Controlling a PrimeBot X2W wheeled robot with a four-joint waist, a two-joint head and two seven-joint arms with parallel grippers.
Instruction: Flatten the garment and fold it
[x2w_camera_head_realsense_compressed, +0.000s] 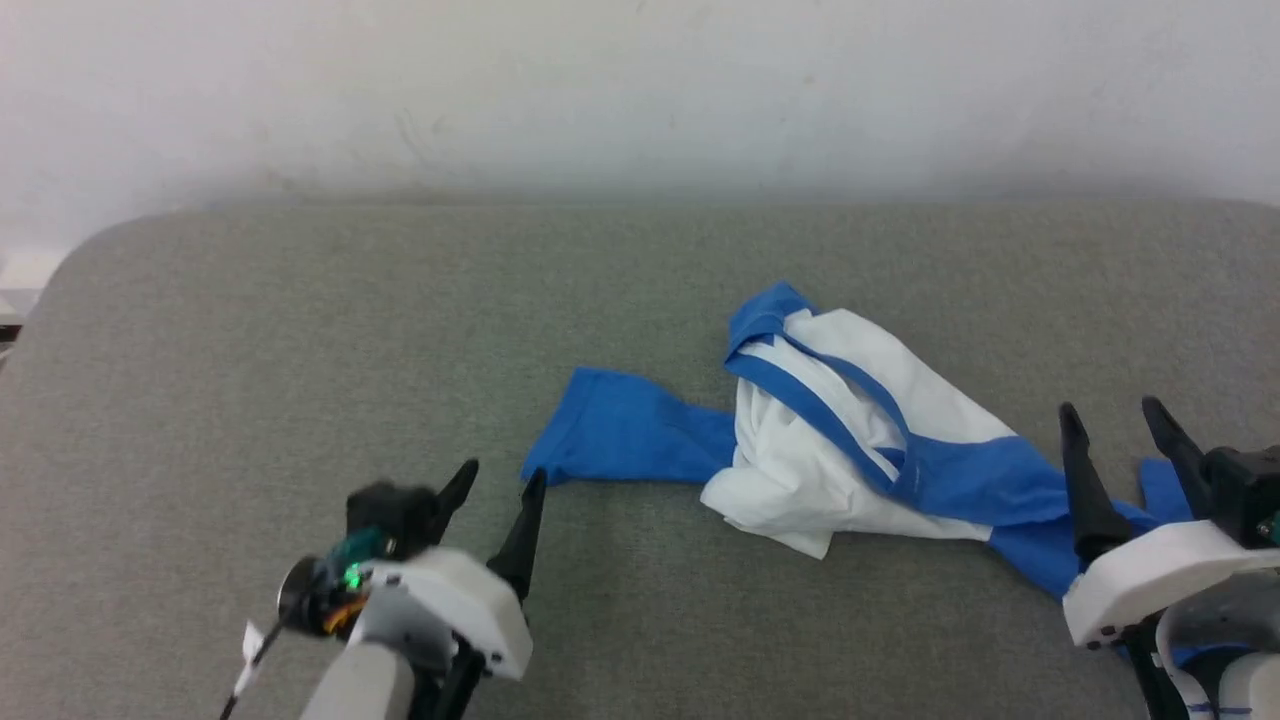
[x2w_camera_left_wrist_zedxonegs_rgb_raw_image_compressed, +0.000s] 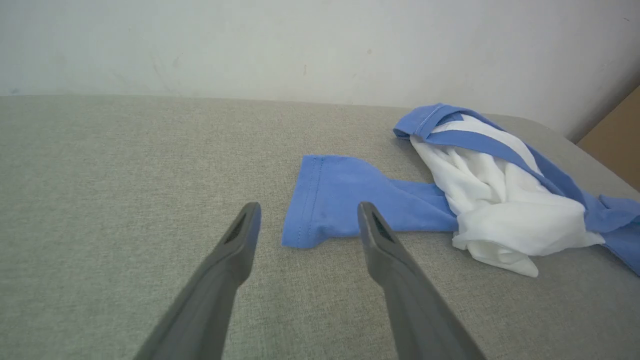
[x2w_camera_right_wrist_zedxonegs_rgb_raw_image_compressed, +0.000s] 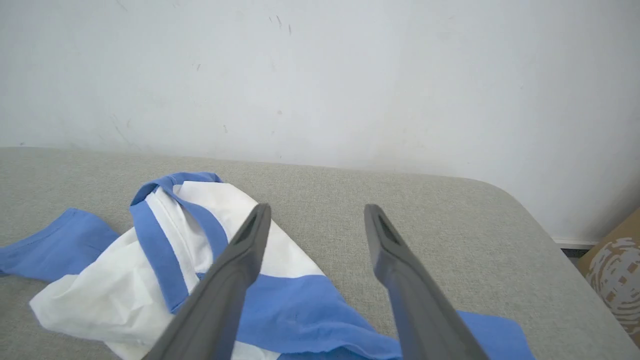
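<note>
Head view: the shirt (x2w_camera_head_realsense_compressed: 830, 440) lies bunched, so flattening is in hand. The left gripper (x2w_camera_head_realsense_compressed: 505, 470) and right gripper (x2w_camera_head_realsense_compressed: 1110, 407) gape empty; next, each should pinch the cloth nearest it and spread.

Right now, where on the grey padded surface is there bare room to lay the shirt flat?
The grey padded surface is bare left of the blue sleeve cuff, and along the wall behind the shirt. Crowded: the right front, where the shirt lies by the right gripper.
</note>
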